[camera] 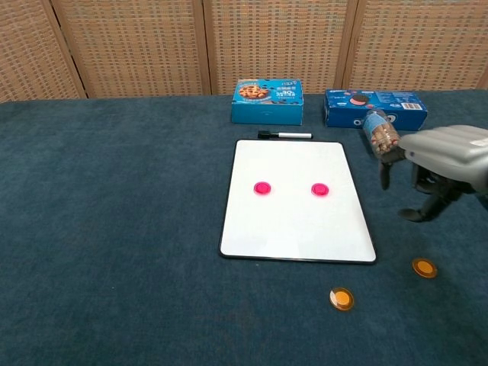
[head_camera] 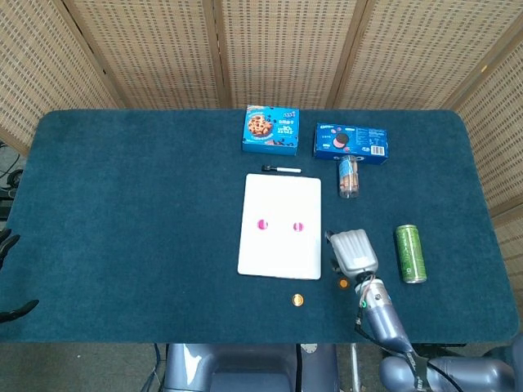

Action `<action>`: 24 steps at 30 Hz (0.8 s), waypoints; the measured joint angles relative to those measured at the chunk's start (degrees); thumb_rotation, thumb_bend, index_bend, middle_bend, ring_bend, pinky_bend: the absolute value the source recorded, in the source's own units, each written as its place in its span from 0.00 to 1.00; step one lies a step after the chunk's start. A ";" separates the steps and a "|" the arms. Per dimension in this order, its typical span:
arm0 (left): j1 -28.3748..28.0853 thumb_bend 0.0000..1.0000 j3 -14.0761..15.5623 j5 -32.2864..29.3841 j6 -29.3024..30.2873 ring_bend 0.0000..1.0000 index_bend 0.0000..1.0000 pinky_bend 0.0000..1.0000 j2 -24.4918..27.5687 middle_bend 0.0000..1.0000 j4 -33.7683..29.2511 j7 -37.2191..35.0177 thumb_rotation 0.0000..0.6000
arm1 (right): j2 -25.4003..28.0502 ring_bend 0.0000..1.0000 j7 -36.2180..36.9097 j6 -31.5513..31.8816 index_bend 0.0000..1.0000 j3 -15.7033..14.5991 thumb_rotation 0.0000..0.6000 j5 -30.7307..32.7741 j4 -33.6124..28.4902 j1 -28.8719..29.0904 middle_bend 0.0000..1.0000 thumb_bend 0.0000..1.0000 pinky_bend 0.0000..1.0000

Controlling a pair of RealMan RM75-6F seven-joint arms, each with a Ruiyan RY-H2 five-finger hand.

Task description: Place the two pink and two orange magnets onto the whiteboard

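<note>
Nearest the robot, two orange magnets lie on the cloth: one (camera: 341, 298) below the whiteboard's lower right corner, the other (camera: 424, 268) further right, partly hidden in the head view beneath the right hand (camera: 438, 164). That hand is held above the table, right of the whiteboard (camera: 297, 229), fingers spread downward and empty. The left hand (head_camera: 6, 245) is seen only as dark fingers at the frame's edge; it is open. Two pink magnets (camera: 262, 187) (camera: 319, 189) sit side by side on the board.
</note>
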 measured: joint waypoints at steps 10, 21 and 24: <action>0.36 0.00 0.29 0.72 0.69 0.00 0.00 0.00 -0.50 0.00 -0.09 1.41 1.00 | 1.97 0.97 7.63 1.07 0.41 -6.23 1.00 -9.27 2.54 -7.38 0.97 0.36 1.00; 0.14 0.00 0.25 0.25 0.00 0.00 0.00 0.00 -0.59 0.00 -0.30 1.99 1.00 | -1.29 0.97 7.92 -0.92 0.41 -5.65 1.00 -10.87 8.56 -9.21 0.97 0.36 1.00; 0.08 0.00 0.25 0.17 -0.15 0.00 0.00 0.00 -0.59 0.00 -0.30 2.07 1.00 | -2.07 0.97 7.53 -1.36 0.41 -5.60 1.00 -11.32 9.75 -9.69 0.97 0.36 1.00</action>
